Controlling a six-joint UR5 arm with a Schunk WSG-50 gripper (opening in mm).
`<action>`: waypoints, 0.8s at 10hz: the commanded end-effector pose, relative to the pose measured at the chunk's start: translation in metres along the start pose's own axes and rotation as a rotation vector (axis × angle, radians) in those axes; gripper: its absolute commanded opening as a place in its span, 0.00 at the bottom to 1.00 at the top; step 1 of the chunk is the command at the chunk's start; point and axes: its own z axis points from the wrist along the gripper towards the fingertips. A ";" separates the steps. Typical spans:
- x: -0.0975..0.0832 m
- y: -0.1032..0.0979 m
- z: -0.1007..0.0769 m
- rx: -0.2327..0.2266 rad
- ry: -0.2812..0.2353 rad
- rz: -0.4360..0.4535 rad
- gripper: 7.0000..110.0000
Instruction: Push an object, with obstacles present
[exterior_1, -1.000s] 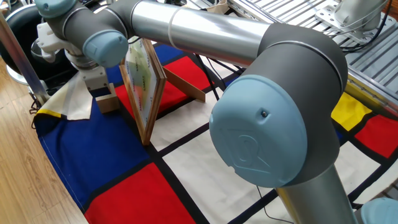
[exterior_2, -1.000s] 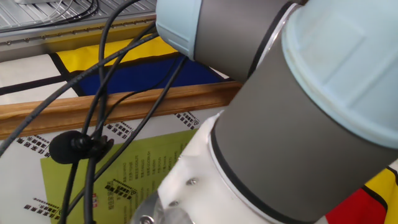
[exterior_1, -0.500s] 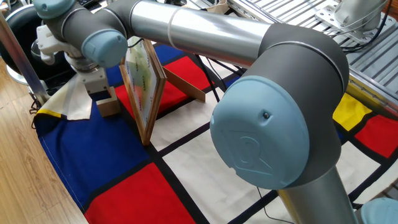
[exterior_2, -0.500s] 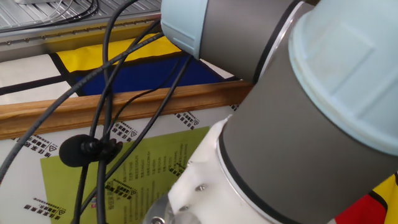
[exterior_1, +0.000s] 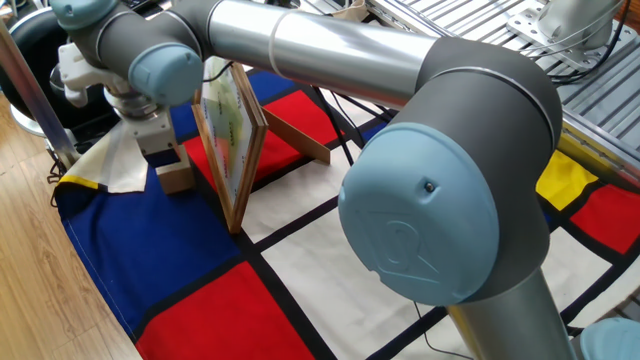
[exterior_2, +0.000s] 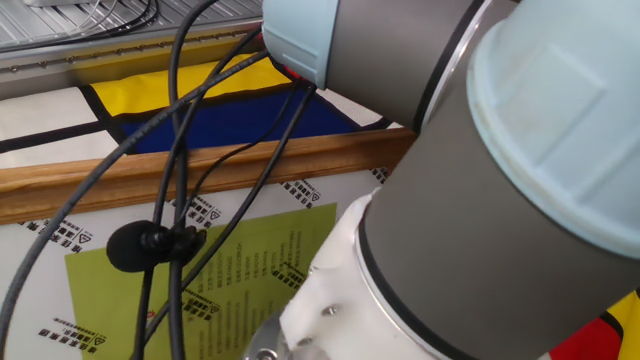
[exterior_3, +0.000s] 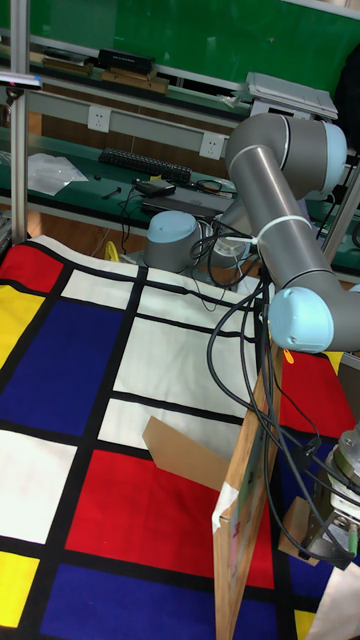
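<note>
The object, a small light-tan wooden cube (exterior_1: 175, 178), rests on the blue patch of the cloth just left of the obstacle. In the tall fixed view the cube (exterior_3: 297, 530) shows just right of the frame. The obstacle is a tall wooden picture frame (exterior_1: 234, 150) with a pale green-and-yellow panel (exterior_2: 150, 290) and a wooden strut (exterior_1: 300, 137) behind it. My gripper (exterior_1: 165, 156) comes down right behind the cube, its dark fingers together and touching the cube's top rear. The other fixed view is filled by the arm and the panel, so neither cube nor fingers show there.
A checked red, blue, white and yellow cloth (exterior_1: 300, 250) covers the table. The cloth's left corner lies folded over next to a metal post (exterior_1: 35, 90). Black cables (exterior_2: 175, 150) hang in front of the frame. The arm's big joints (exterior_1: 420, 220) block the foreground.
The cube and gripper have slid a little toward the cloth's near edge, along the frame's left side. In the other fixed view the arm has shifted right.
</note>
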 end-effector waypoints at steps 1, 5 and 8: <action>-0.001 0.013 -0.001 -0.044 -0.004 0.004 0.00; -0.002 0.029 -0.002 -0.092 -0.006 0.002 0.00; -0.002 0.032 -0.002 -0.098 -0.005 0.008 0.00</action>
